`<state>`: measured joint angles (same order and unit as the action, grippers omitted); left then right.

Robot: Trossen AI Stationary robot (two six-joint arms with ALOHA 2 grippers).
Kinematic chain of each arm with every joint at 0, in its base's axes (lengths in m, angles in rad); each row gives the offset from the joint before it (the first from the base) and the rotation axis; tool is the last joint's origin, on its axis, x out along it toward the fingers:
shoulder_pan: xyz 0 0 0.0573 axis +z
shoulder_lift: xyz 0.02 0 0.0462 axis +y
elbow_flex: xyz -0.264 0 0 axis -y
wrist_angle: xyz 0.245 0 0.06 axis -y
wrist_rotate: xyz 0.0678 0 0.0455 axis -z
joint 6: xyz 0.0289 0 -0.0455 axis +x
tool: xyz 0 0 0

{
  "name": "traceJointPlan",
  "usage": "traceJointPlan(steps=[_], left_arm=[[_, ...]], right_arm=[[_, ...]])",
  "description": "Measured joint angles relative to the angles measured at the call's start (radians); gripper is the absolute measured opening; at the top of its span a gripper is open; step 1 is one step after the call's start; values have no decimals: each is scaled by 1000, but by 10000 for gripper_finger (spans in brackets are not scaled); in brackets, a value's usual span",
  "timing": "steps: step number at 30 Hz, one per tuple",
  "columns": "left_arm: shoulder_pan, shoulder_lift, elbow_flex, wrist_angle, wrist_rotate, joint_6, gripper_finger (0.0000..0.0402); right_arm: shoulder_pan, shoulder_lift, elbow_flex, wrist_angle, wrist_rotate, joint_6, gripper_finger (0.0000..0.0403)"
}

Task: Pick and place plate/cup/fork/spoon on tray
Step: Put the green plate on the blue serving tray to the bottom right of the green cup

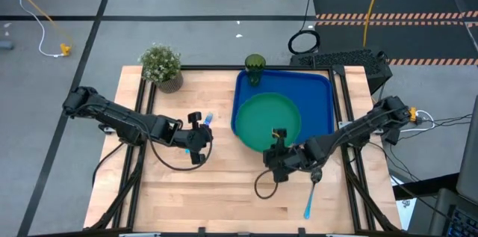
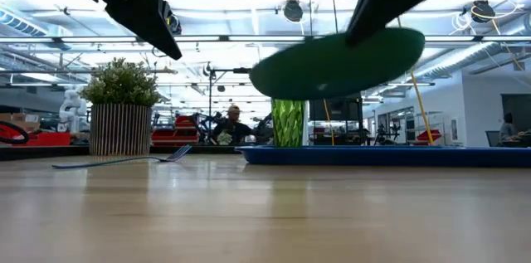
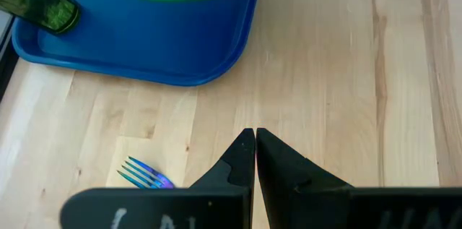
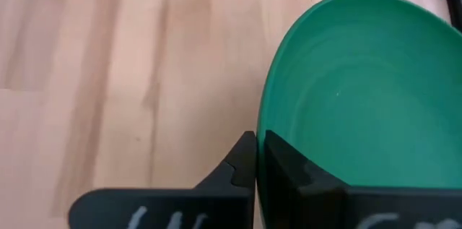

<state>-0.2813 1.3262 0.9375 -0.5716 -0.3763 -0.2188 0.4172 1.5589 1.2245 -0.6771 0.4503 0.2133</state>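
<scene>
Pale wooden tabletop (image 1: 224, 192) spreads beneath both dark arms, with grey workshop floor around it. We see the right gripper (image 1: 278, 147) pinching the near rim of the large round flat green plate (image 1: 265, 121), fingers closed on that edge; the level view shows the plate (image 2: 336, 62) lifted clear and tilted over the big rectangular blue plastic tray (image 1: 323, 95). The small translucent dark-green tumbler (image 1: 255, 67) already stands at the tray's far corner, beside the potted plant (image 1: 162, 65), which sits on the wood.

We judge the plate light and stiff, but smooth and likely slippery, so a one-sided rim pinch lets it droop; lowering it flat before release seems wise.

The left gripper (image 1: 196, 138) hovers above the table with its fingers (image 3: 245, 158) pressed together and holding nothing, just over the small fork with metal tines and a light-blue plastic handle (image 1: 207, 119). That fork is thin and lies flat, so we would take it across the handle. The blue-handled spoon (image 1: 309, 198) lies near the table's front edge, below the right arm, and wants the same grip.
</scene>
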Motion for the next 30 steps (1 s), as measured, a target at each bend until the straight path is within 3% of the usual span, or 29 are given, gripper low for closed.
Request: traceJointPlan(steps=[7,30], left_arm=[[0,0,0,0,0,3,19],[0,0,0,1,0,6,19]], right_arm=[[-49,0,-76,-6,-1,114,0],[-172,0,-242,105,48,169,0]])
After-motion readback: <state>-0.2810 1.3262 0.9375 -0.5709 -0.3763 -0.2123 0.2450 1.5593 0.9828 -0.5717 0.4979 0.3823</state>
